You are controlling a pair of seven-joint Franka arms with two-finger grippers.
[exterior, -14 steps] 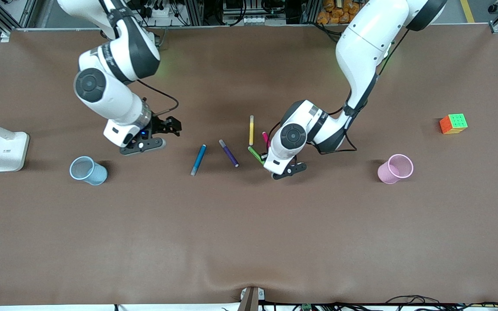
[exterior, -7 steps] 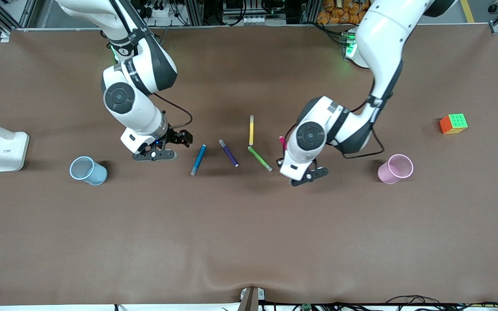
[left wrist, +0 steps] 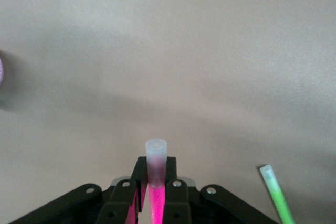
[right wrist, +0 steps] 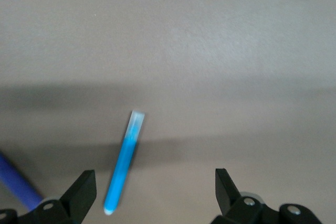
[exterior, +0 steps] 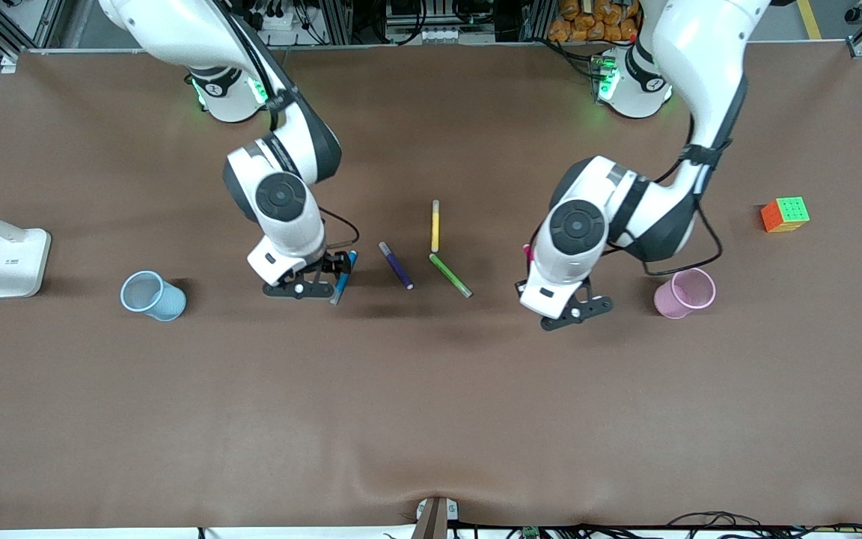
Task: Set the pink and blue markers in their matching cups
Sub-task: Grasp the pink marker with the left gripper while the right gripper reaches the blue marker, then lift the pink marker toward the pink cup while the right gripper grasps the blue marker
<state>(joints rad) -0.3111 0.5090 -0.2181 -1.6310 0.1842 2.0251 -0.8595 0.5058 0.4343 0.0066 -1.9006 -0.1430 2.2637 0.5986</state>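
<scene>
Two arms are working at once. The left gripper (left wrist: 152,198) is clamped tight on the pink marker (left wrist: 156,182), whose pale end pokes out past the fingertips, and it hangs over bare table between the green pen (exterior: 450,275) and the pink cup (exterior: 685,293), which stands toward the left arm's end. The right gripper (right wrist: 155,195) is spread wide and holds nothing, hovering low over the blue marker (right wrist: 124,163); the marker lies flat on the table between the two fingers (right wrist: 81,190), closer to one of them than the other, with the purple pen (exterior: 396,265) just beside. The blue cup (exterior: 152,295) waits well apart, toward the right arm's end. My call for the right arm: centre the marker between the fingers before dropping, square the fingers across its slanted barrel, and close near the middle so it doesn't swing or nudge the purple pen. For the left arm: carry the marker until it sits squarely above the pink rim, with the pale end pointing down into the mouth, and only then let go, since a light cup could tip if clipped. As for writing, the markers and cups show no readable brand or label.
</scene>
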